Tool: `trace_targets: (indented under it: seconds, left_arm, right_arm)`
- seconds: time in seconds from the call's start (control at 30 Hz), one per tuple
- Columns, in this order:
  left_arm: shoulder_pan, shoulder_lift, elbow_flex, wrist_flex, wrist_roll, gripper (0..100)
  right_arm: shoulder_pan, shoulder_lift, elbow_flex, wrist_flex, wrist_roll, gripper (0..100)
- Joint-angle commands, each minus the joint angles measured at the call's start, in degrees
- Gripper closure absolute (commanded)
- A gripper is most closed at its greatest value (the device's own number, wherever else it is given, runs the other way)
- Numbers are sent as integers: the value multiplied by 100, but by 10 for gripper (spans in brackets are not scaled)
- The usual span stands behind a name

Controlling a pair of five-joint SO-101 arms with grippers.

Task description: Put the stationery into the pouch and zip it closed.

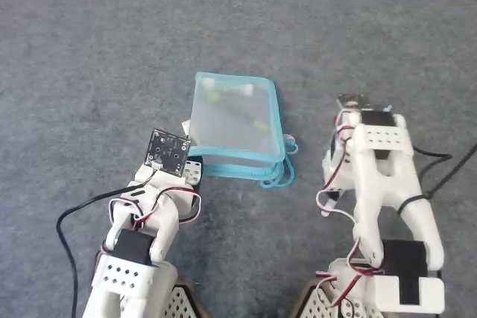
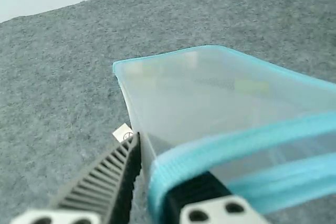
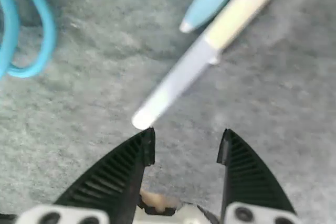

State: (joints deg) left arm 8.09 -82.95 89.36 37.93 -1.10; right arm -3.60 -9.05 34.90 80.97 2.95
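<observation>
Fingers (image 3: 247, 171) of my right gripper (image 3: 187, 135) stand apart just short of the silver-and-cream pen (image 3: 199, 61); I should drop and straddle its barrel squarely before closing. My left gripper (image 2: 152, 174) pinches the zip edge of the translucent teal-trimmed pouch (image 1: 235, 128) at frame centre, arm stretched low from lower left.

The left arm (image 1: 138, 251) and right arm (image 1: 387, 184) were white plastic with black servos and red, white and black wires. The left gripper (image 2: 155, 163) and right gripper (image 3: 186, 140) had black ribbed jaws, with white screw-holed mounts behind them
</observation>
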Motion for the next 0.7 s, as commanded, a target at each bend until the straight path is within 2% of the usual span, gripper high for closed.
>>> trace_targets:
  seconds: [0.0, 0.23, 0.37, 0.47, 0.57, 0.67]
  left_arm:
    - [62, 26, -145, -9, -53, 988]
    - [62, 26, -145, -9, -53, 988]
    - [62, 26, -145, -9, -53, 988]
    - [62, 18, -145, -18, -53, 988]
    - [62, 9, -145, -26, -53, 988]
    - [62, 9, -145, -26, -53, 988]
  right_arm:
    - [-365, 110, 70, -418, -105, 794]
    - [-259, 1235, 70, -1007, -343, 805]
    - [-57, 1596, 62, -1235, -334, 914]
    - [40, 1622, 62, -1305, -158, 991]
    - [136, 1613, 53, -1165, 264, 991]
    - [400, 1429, -185, -901, 308, 992]
